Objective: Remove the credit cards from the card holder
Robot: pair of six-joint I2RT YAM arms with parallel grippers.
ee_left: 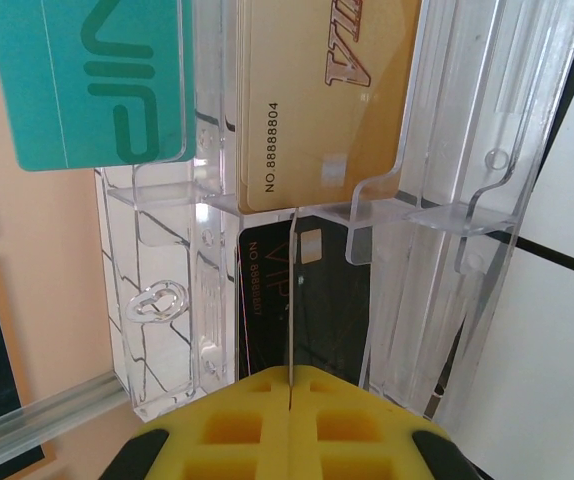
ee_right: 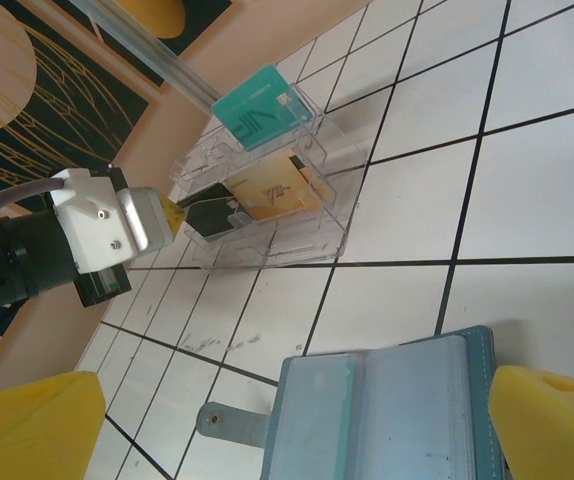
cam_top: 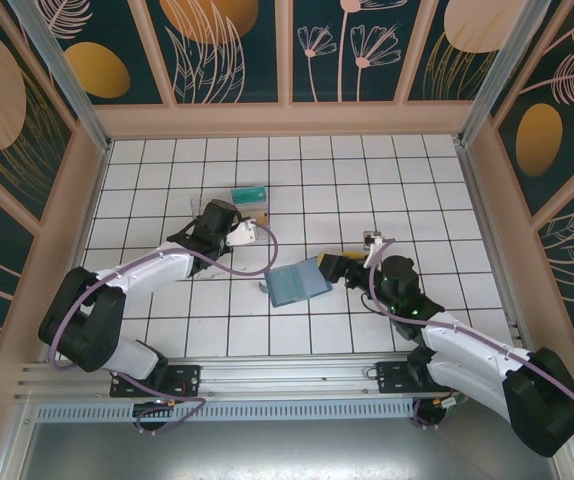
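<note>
Black card: pinched at its near end by the shut left pincer, long axis pointing into the lowest tier of the clear box. Card holder lies open mid-table, just beside the wide-open right pincer, which is the nearer arm to it.

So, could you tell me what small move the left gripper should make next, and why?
Probably open the left gripper and let go. It is shut on the black card, which appears to sit in the front tier of the clear plastic box, with the gold card and teal card in the tiers behind.
</note>
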